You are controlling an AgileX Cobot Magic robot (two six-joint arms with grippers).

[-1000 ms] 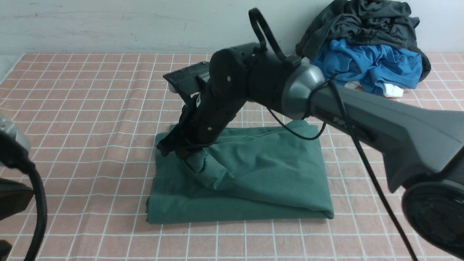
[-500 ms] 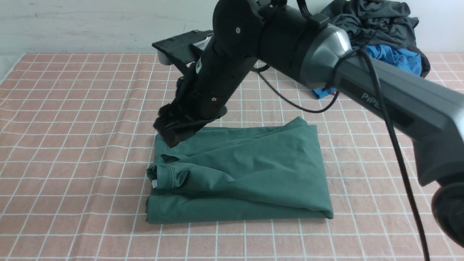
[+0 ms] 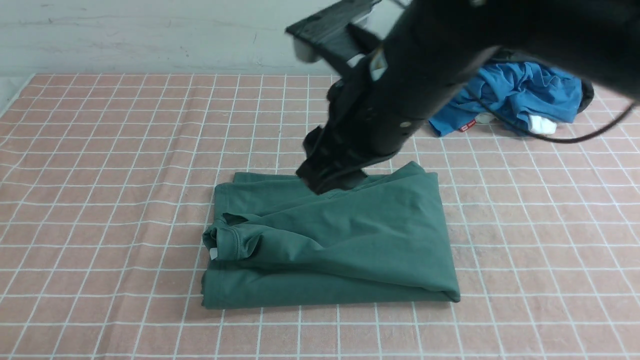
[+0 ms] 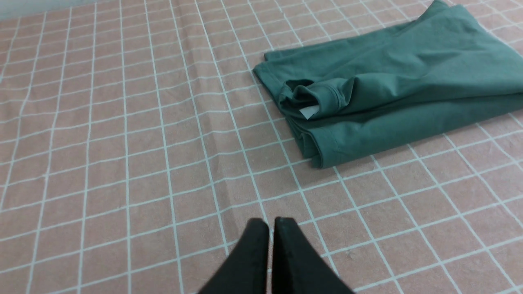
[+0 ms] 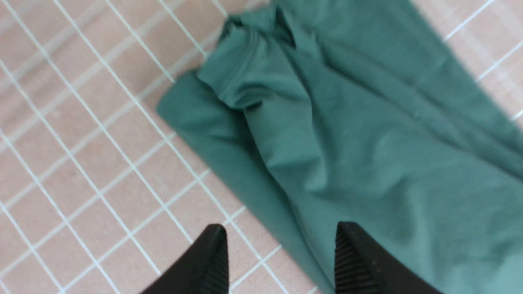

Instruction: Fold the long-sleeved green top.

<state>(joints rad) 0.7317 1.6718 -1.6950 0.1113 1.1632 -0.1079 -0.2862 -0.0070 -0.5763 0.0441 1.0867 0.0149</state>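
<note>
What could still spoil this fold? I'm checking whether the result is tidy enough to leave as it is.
1. The ribbed collar sits bunched and raised on the folded dark green cotton top, so the upper layer may slump or spring open.
2. The right gripper, jaws open, hangs well above the top; a move back down might snag and drag the cloth.
3. The layers' edges don't line up, leaving the stack loose.

The right gripper (image 5: 278,255) was held raised with its jaws spread wide and nothing between them, while the left gripper (image 4: 271,230) was kept closed.
</note>
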